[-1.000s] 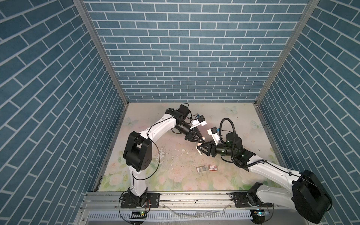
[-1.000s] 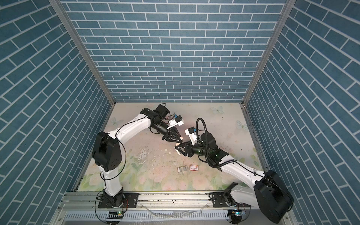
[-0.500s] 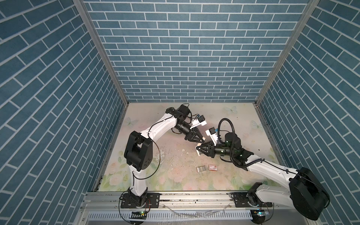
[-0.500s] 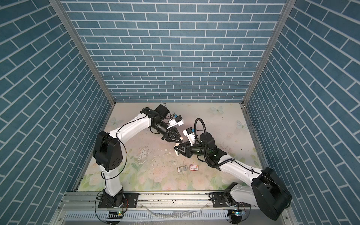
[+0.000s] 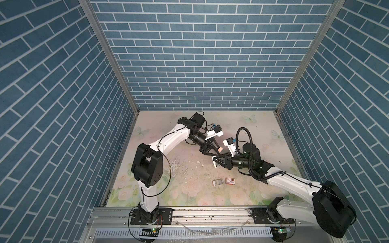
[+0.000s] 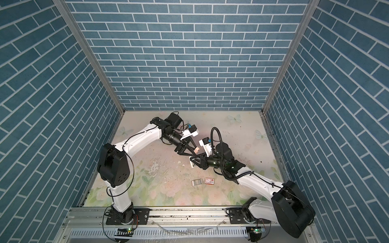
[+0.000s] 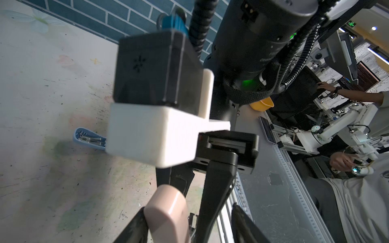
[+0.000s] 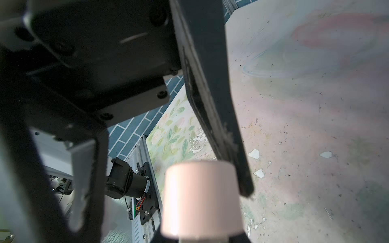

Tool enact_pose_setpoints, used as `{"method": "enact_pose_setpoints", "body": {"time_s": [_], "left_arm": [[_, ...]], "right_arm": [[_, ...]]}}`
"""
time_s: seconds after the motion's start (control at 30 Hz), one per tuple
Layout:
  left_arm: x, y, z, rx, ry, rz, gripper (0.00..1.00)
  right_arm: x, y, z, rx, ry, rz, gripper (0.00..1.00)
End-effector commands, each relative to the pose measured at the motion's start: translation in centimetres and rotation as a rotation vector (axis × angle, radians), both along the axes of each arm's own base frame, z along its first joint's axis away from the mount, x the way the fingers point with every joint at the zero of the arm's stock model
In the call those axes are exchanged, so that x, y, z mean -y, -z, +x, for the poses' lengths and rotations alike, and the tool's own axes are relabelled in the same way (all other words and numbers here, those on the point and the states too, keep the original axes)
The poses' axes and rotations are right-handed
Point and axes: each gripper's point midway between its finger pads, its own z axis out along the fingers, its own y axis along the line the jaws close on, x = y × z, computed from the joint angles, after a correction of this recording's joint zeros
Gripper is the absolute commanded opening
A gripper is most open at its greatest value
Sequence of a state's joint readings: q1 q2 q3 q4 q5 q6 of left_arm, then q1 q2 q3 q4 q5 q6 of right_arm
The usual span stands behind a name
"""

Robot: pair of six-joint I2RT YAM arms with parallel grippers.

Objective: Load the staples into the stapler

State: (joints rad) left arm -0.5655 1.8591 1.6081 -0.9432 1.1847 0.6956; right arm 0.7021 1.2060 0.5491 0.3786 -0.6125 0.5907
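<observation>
Both grippers at the pink stapler (image 5: 220, 149) over the middle of the floral table (image 5: 168, 189), staples lying apart.

In both top views, my right gripper (image 5: 215, 164) was clamped on the pink stapler. My left gripper (image 5: 219, 152) stood with its jaws spread around the stapler's far end (image 6: 197, 150). The staples lay nearer the front edge, well apart from both grippers, with the grey tray (image 5: 217, 182) just beside the red-and-white box (image 5: 230, 180). In the left wrist view, the stapler (image 7: 168, 210) rested against 1 of the left gripper's fingers (image 7: 134, 229) while the other stood clear. A blue stapler (image 7: 89, 140) lay on the table beyond. In the right wrist view, the stapler (image 8: 202, 195) rose from my right gripper, with 1 finger (image 8: 210, 105) of the left gripper against its end.
</observation>
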Motion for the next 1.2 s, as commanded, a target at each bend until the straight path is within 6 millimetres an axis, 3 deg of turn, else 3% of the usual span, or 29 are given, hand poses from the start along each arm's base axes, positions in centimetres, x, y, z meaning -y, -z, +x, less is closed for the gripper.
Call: {"method": "enact_pose_setpoints", "body": {"time_s": [0.0, 0.2, 0.47, 0.63, 1.17], "left_arm": [[-0.2, -0.7, 0.2, 0.069, -0.023, -0.001, 0.70], [-2.5, -0.4, 3.8, 0.169, -0.178, 0.056, 0.71], [-8.1, -2.4, 9.2, 0.308, -0.446, 0.133, 0.72], [-10.2, -1.5, 9.9, 0.388, -0.557, 0.205, 0.72], [-11.2, 0.5, 9.8, 0.330, -0.651, 0.254, 0.71]], "right_arm": [[0.0, -1.9, 0.6, 0.043, 0.025, 0.012, 0.13], [1.3, 0.2, 1.0, 0.025, 0.079, -0.111, 0.13], [4.1, 5.1, 2.7, -0.025, 0.190, -0.411, 0.14], [4.6, 7.7, 4.1, -0.071, 0.252, -0.506, 0.14], [6.9, 13.1, 6.7, -0.171, 0.414, -0.770, 0.14]]}}
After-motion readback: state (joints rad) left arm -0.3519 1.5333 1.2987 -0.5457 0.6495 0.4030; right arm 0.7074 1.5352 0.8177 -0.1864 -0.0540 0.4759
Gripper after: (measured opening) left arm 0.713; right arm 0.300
